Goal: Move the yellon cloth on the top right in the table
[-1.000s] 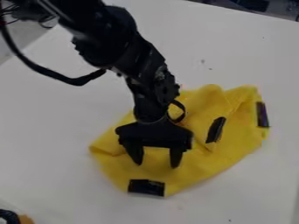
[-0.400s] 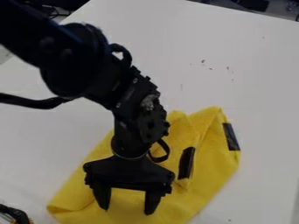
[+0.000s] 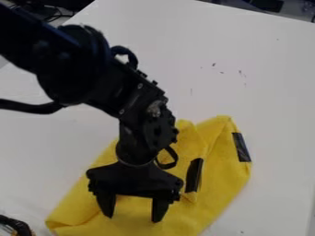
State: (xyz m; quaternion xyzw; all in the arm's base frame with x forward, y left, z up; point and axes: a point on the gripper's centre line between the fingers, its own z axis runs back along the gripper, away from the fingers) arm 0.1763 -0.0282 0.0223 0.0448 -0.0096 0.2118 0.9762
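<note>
In the camera view, you have the yellow cloth (image 3: 224, 193) lying rumpled on the worktop (image 3: 258, 83), well apart from the far edge and toward the near side, with part of it running out of sight at the bottom. Your claw (image 3: 133, 215) hangs over its near left part, spread wide, with yellow fabric showing between the tips and nothing visibly pinched; you cannot tell from this angle whether the tips touch the cloth. Expect it to handle as a light, soft thing with hardly any stiffness of its own: it should bend and trail from wherever you grip it, and it won't break. The dark patch near its right edge (image 3: 242, 147) and the other dark patch further in (image 3: 194, 175) look smoother than the weave, so they may be slicker or a little stiffer; you would do better to keep your tips on plain fabric. The raised fold (image 3: 211, 138) between those patches looks like your best hold, since it offers a ridge to close across, where flat fabric could slip out from under the tips. Take a generous bite there, lift enough to free the trailing part, and head for the far right corner; a shallow pinch would probably drag or bunch the cloth instead.
</note>
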